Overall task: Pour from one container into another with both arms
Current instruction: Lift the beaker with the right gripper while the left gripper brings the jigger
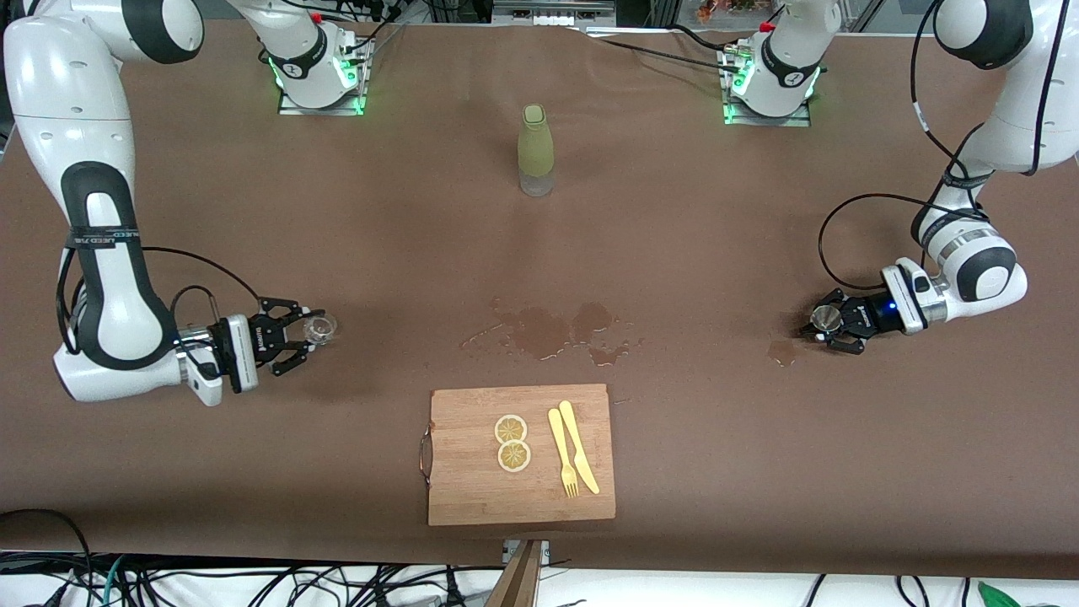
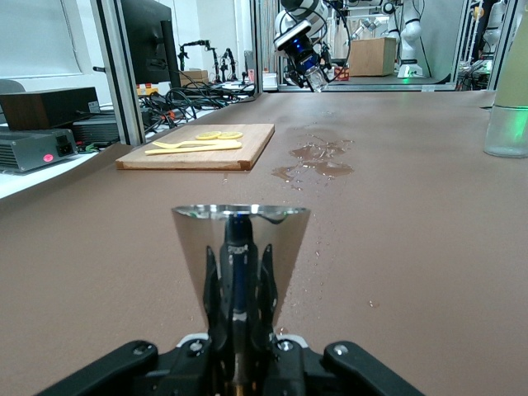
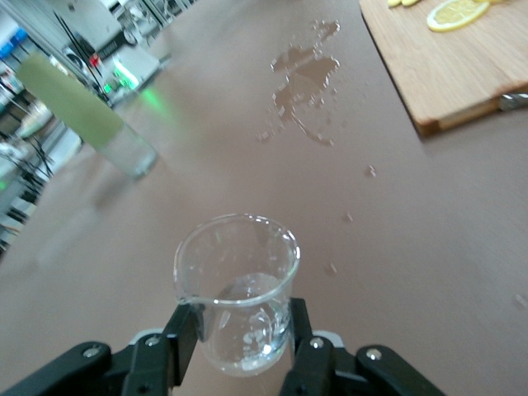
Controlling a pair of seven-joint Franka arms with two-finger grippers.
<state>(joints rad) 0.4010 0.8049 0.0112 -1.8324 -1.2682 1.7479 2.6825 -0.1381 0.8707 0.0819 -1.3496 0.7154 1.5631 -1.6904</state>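
While a wooden cutting board [image 1: 521, 455] is lying nearest the front camera, carrying two lemon slices [image 1: 512, 443] and a pale yellow knife and fork [image 1: 572, 448], both grippers are working a little farther up the table, each at its own end.

The right gripper [image 1: 297, 335] is sitting low at the right arm's end of the table, and its jaws are staying about half open around the drinking glass [image 1: 320, 329]. In the right wrist view the glass [image 3: 237, 290] is standing upright between the two black fingers [image 3: 183, 332], which are pressing its lower walls from either side, with its rim and pouring lip rising clear above them.

The left gripper [image 1: 830, 324] is sitting low at the left arm's end, and its jaws are pinching the jigger [image 1: 824, 318]. In the left wrist view the jigger [image 2: 241, 249] is rising upright from between the fingers [image 2: 217, 276], which are gripping it at the narrow waist, and its upper cone is flaring above them.

Between the two grippers, patches of spilled liquid [image 1: 556, 330] are wetting the brown table [image 1: 716, 438], and a smaller wet spot [image 1: 783, 352] is lying just beside the left gripper.

Farthest from the front camera, the tall bottle [image 1: 535, 150] is standing upright between the two arm bases.
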